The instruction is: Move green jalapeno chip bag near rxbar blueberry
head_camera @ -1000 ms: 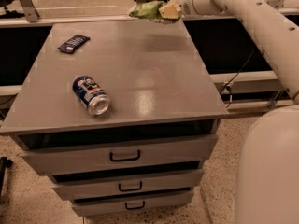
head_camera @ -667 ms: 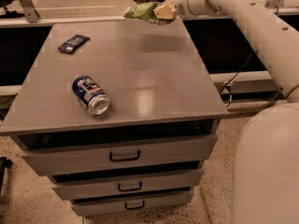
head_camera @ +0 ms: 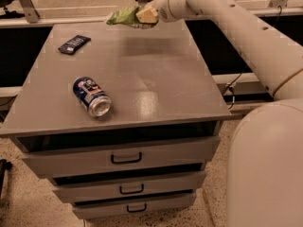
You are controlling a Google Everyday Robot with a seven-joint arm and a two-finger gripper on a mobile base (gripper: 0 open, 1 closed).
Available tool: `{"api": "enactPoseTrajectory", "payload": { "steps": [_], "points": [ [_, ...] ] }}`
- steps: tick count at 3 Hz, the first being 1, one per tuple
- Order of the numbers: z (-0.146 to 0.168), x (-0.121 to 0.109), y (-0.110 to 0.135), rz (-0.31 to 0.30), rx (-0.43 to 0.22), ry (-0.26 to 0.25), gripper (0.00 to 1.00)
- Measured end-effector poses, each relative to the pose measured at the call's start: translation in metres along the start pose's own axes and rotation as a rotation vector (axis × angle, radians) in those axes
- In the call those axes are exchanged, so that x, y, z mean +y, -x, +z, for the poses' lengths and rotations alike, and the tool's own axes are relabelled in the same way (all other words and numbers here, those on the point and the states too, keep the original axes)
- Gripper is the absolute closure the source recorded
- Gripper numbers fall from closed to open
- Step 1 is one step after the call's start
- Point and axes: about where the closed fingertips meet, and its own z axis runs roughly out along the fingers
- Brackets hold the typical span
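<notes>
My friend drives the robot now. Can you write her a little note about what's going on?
Pincer: shut on the green jalapeno chip bag, held in the air over the far edge of the cabinet top.
Rxbar blueberry: flat at the far left corner, apart from the bag.
Done: bag picked up.
Left: carry it left, set it down beside the bar, release.
Blue soda can lies on its side nearer the front, likely out of the way.

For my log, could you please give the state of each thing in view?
green jalapeno chip bag: gripped, lifted over the far edge of the cabinet top
gripper: shut on the bag, there
rxbar blueberry: flat, far-left corner
blue soda can: on its side
drawers: shut
</notes>
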Motion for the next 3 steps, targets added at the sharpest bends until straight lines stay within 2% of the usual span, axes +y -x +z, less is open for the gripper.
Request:
{"api": "enactPoseTrajectory", "payload": {
  "steps": [1,3],
  "points": [
    [0.013,0.029,0.004,-0.022,0.011,0.024,1.0],
    [0.045,0.068,0.0,-0.054,0.034,0.046,1.0]
  ]
}}
